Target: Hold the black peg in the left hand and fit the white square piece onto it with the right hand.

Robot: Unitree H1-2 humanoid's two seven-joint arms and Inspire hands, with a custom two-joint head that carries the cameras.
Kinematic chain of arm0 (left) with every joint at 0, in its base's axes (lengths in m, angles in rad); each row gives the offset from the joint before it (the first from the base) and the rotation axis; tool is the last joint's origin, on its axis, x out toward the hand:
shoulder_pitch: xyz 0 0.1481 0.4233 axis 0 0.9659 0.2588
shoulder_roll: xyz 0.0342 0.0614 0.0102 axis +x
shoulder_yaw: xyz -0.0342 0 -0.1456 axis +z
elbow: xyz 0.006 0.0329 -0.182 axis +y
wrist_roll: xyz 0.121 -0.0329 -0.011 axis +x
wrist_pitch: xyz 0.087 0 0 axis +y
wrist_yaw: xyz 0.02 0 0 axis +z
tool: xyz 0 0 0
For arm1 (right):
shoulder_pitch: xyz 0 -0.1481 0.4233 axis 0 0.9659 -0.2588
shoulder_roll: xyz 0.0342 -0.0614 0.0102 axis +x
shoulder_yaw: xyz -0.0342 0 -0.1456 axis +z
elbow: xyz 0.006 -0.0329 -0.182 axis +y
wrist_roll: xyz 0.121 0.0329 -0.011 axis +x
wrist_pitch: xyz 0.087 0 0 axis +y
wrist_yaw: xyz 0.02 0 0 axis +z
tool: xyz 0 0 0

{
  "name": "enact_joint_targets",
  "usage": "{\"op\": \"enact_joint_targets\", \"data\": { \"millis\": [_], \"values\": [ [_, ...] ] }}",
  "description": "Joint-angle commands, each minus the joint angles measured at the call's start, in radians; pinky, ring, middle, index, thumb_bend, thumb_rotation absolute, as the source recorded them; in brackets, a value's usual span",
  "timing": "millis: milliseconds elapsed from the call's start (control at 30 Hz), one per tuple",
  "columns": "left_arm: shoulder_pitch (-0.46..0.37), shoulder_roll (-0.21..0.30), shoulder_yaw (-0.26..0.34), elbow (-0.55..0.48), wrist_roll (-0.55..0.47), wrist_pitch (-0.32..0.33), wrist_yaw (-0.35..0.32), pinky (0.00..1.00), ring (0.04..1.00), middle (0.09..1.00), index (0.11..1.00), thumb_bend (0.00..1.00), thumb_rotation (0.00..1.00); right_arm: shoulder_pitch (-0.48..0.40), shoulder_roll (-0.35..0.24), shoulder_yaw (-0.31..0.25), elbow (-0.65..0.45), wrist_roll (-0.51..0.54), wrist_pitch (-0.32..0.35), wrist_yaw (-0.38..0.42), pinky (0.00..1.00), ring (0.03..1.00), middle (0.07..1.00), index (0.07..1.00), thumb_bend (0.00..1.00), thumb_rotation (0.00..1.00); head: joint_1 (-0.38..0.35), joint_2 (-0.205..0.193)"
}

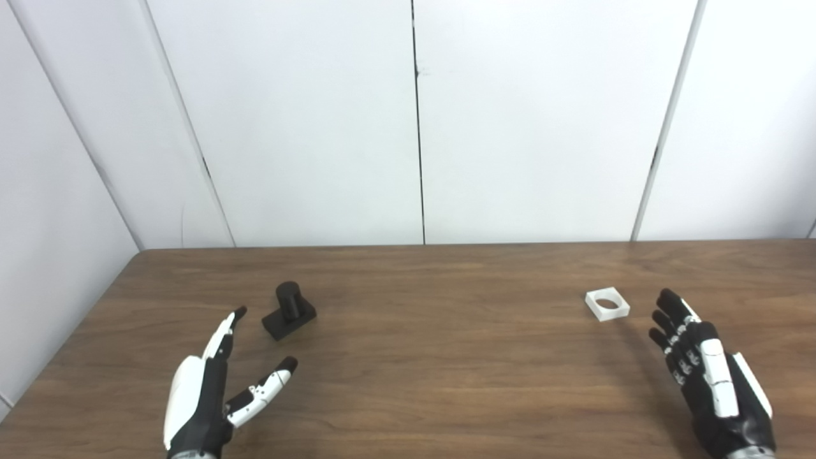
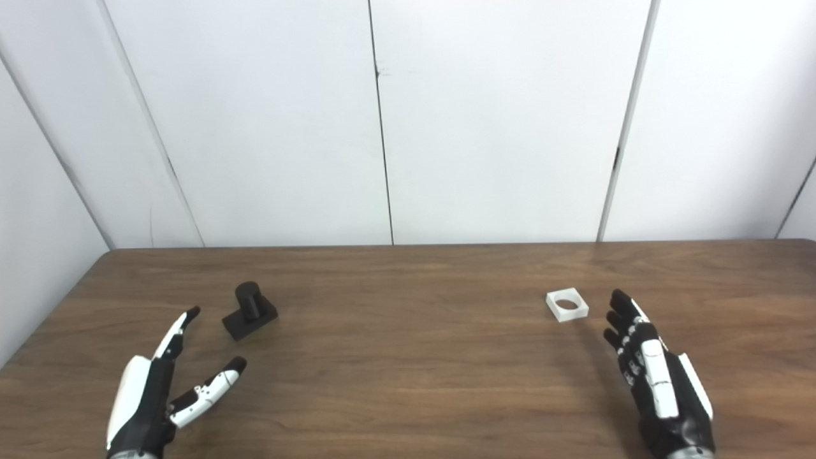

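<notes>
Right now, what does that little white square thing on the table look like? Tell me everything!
The white square piece is a small, flat block that looks like plastic, with a big round hole through its middle, so the brown table shows inside. It lies flat on the table's right side, turned slightly askew. Nothing touches it; the right hand sits just beside it, open, with its fingers pointing toward it.
</notes>
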Motion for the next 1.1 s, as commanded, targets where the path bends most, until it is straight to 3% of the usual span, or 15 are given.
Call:
{"op": "enact_joint_targets", "data": {
  "millis": [0,400,1067],
  "values": [
    [-0.051,0.048,-0.007,0.010,0.065,-0.022,0.042,0.91,0.967,0.938,0.907,0.70,0.41,0.031,0.015,0.007,0.040,0.003,-0.025,0.010,0.95,0.974,0.968,0.926,0.56,0.94,0.001,-0.001],
    [-0.147,0.136,-0.048,0.149,0.179,0.018,0.045,0.97,0.958,0.916,0.821,0.77,0.43,0.042,0.022,0.008,0.051,-0.024,-0.045,-0.001,0.92,0.966,0.961,0.919,0.58,0.96,0.004,-0.009],
    [-0.287,0.182,-0.102,0.346,0.156,0.035,0.057,0.95,0.953,0.911,0.782,0.76,0.48,0.065,0.029,0.005,0.061,-0.025,-0.065,0.001,0.90,0.948,0.944,0.911,0.57,0.95,0.000,-0.021]
  ]
}}
